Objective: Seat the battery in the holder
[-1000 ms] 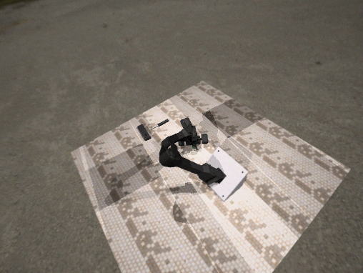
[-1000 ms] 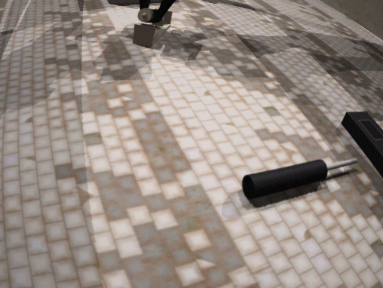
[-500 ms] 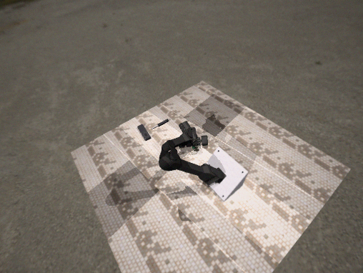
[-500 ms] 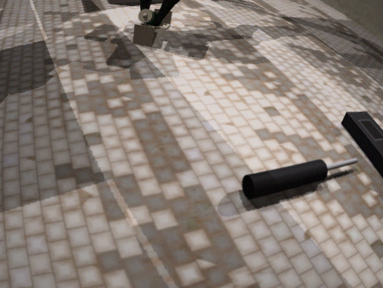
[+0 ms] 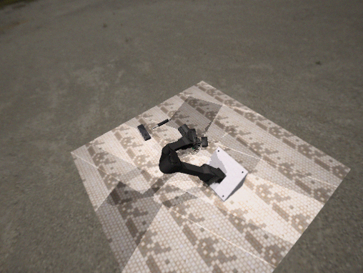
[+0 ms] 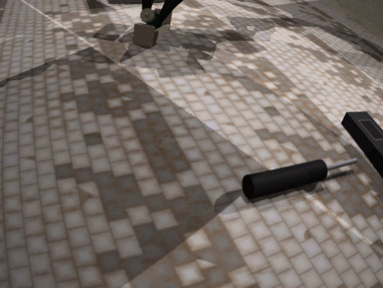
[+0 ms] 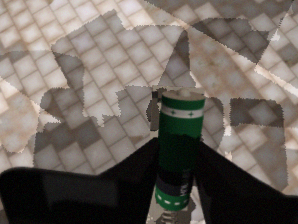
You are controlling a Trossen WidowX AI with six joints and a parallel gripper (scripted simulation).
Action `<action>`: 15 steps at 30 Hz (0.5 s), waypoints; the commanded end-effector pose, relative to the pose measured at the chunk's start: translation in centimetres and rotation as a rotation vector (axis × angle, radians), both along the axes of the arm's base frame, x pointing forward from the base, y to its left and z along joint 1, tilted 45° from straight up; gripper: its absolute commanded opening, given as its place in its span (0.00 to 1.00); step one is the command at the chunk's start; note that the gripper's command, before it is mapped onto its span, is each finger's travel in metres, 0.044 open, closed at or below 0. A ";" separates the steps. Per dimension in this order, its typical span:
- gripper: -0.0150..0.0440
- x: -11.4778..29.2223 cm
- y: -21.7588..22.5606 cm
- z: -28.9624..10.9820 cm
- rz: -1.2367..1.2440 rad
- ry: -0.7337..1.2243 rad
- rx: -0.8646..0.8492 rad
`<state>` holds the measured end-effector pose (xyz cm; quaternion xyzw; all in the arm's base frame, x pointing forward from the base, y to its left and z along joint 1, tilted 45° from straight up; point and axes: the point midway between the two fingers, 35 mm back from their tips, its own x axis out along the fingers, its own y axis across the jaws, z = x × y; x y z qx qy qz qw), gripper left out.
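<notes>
My gripper (image 7: 176, 145) (image 5: 194, 144) is shut on the battery (image 7: 182, 120), a green and black cell with a white band near its far end. In the wrist view the battery points away from me, low over the tiled mat, and a small coil spring (image 7: 167, 216) shows at its near end. In the exterior view the battery's round end (image 6: 148, 15) shows at the top edge, just above a small tan block (image 6: 145, 35) that seems to be the holder. Whether the battery touches it I cannot tell.
A black cylinder with a thin metal pin (image 6: 284, 178) (image 5: 161, 123) lies on the tiled mat (image 5: 250, 229). A flat black block (image 6: 367, 133) (image 5: 143, 132) lies beside it. The arm's white base plate (image 5: 232, 175) lies below and to the right of the gripper in the top view.
</notes>
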<state>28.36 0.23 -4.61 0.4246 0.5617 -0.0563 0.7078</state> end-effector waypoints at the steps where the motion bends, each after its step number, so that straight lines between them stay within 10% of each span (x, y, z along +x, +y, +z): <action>1: 0.38 -0.2 0.1 0.2 -0.005 -0.005 -0.003; 15: 0.38 -1.2 0.7 0.5 -0.006 -0.002 -0.007</action>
